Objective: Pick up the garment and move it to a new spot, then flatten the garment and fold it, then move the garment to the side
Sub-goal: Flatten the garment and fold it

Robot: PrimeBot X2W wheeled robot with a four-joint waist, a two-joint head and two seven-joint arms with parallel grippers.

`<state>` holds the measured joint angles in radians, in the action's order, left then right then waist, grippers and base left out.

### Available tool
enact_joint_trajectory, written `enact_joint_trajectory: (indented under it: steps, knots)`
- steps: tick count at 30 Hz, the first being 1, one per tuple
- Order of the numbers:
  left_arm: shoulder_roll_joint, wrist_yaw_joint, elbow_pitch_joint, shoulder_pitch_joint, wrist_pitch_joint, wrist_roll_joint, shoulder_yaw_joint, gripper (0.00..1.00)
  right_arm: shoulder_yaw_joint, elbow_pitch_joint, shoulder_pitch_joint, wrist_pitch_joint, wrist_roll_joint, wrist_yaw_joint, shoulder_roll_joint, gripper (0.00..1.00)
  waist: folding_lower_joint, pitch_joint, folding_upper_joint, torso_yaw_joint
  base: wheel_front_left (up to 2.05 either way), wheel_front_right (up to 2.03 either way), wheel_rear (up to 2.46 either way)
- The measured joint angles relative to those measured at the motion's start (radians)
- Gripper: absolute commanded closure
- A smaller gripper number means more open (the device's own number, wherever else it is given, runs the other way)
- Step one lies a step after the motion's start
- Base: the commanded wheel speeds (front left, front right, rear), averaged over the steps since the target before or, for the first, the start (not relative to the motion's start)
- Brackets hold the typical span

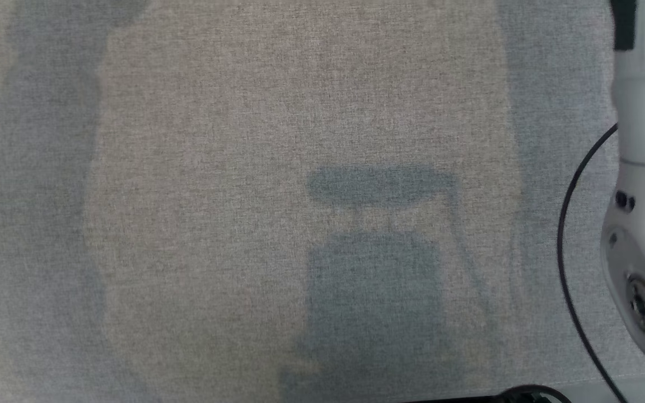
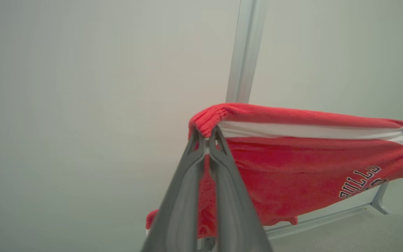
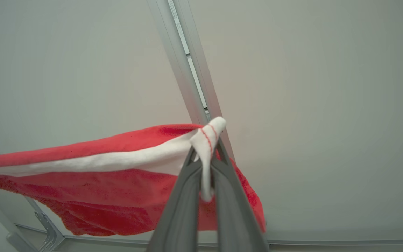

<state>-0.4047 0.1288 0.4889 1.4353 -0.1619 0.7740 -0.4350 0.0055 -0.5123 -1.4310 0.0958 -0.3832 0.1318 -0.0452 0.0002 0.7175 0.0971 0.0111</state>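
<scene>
We hold the garment (image 2: 292, 164) stretched in the air, left gripper (image 2: 208, 136) clamped on its ribbed red corner and right gripper (image 3: 205, 157) clamped on its white corner.

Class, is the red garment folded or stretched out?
Stretched out: left gripper and right gripper each pinch one corner; the garment hangs between them.

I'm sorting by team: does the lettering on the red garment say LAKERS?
No, the lettering on the red garment reads BULLS, seen tilted in the left wrist view.
</scene>
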Motion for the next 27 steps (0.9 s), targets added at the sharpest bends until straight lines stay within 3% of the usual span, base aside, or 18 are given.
enact_joint_trajectory:
  steps: [4,9,15,19,23,27]
  knots:
    - [-0.031,0.002,-0.040,-0.132,-0.074,0.080,-0.144,1.00,0.075,-0.036,0.161,0.076,-0.027,-0.001,-0.002,1.00,0.0001,0.013,-0.0001,-0.004,0.00,0.00,0.00]
    - [-0.130,0.002,-0.136,-0.422,-0.096,0.148,-0.271,1.00,0.139,-0.004,0.502,0.095,-0.066,-0.001,-0.029,1.00,-0.0003,-0.024,0.0001,-0.006,0.00,0.00,0.00]
    - [-0.156,0.003,-0.300,-0.802,-0.099,0.153,-0.224,1.00,0.198,0.150,0.858,0.085,-0.233,0.000,-0.129,1.00,-0.0003,-0.112,0.0007,-0.003,0.00,0.00,0.00]
    - [-0.120,0.003,-0.358,-1.014,-0.099,0.103,-0.150,1.00,0.209,0.207,1.042,0.084,-0.300,0.001,-0.185,1.00,-0.0003,-0.178,0.0006,0.003,0.00,0.00,0.00]
    - [-0.038,0.002,-0.365,-1.281,-0.099,0.012,-0.113,1.00,0.198,0.219,1.248,0.100,-0.342,0.002,-0.222,1.00,-0.0003,-0.266,0.0007,0.010,0.00,0.00,0.00]
    - [0.023,-0.032,-0.379,-1.471,-0.099,-0.042,-0.106,1.00,0.181,0.252,1.436,0.109,-0.352,0.008,-0.263,1.00,-0.0004,-0.336,0.0008,0.015,0.00,0.00,0.00]
